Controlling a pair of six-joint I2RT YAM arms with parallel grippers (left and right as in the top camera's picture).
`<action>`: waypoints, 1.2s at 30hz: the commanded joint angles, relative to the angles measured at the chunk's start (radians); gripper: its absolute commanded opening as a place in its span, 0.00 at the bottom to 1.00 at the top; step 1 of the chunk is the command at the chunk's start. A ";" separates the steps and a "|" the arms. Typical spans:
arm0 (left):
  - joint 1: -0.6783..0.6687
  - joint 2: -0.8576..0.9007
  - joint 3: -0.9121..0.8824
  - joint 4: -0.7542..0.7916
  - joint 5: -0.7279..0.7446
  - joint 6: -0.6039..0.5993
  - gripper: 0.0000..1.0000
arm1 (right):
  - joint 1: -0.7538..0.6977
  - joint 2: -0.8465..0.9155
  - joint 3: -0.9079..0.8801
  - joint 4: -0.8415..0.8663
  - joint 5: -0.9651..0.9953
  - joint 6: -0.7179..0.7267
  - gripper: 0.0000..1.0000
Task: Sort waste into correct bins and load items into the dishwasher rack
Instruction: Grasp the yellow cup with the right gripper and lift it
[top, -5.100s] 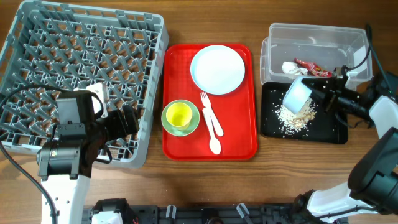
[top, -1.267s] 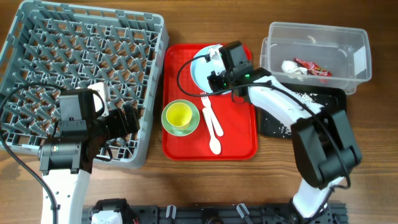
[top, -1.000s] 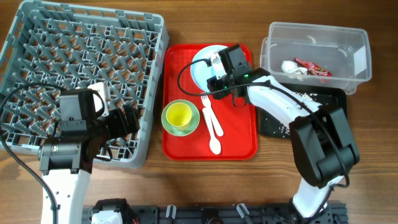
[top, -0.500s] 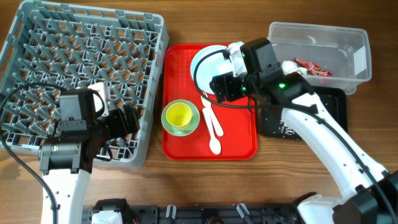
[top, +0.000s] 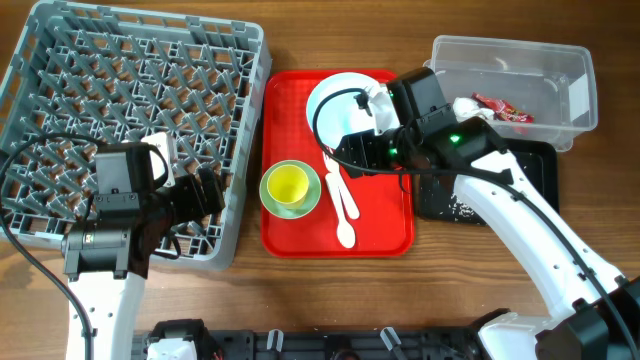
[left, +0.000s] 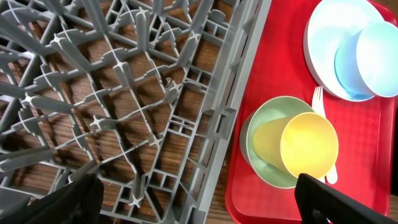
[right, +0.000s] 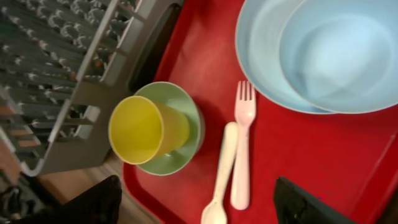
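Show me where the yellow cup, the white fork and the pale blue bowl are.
yellow cup (right: 138, 127), right wrist view, on its inside.
white fork (right: 241, 163), right wrist view, on its handle.
pale blue bowl (right: 343, 55), right wrist view, on its inside bottom.

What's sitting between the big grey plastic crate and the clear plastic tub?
A red serving tray holding a pale blue plate and bowl, a yellow-green cup on its saucer, and a white plastic fork and spoon, as the overhead view shows.
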 joint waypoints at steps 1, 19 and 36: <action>-0.005 0.001 0.018 0.000 -0.002 -0.009 1.00 | 0.017 -0.006 0.011 0.002 -0.070 0.026 0.77; -0.005 0.001 0.018 0.000 -0.002 -0.009 1.00 | 0.351 0.098 0.011 0.106 0.341 0.218 0.82; -0.005 0.003 0.018 0.003 -0.002 -0.010 1.00 | 0.357 0.327 0.011 0.176 0.364 0.365 0.37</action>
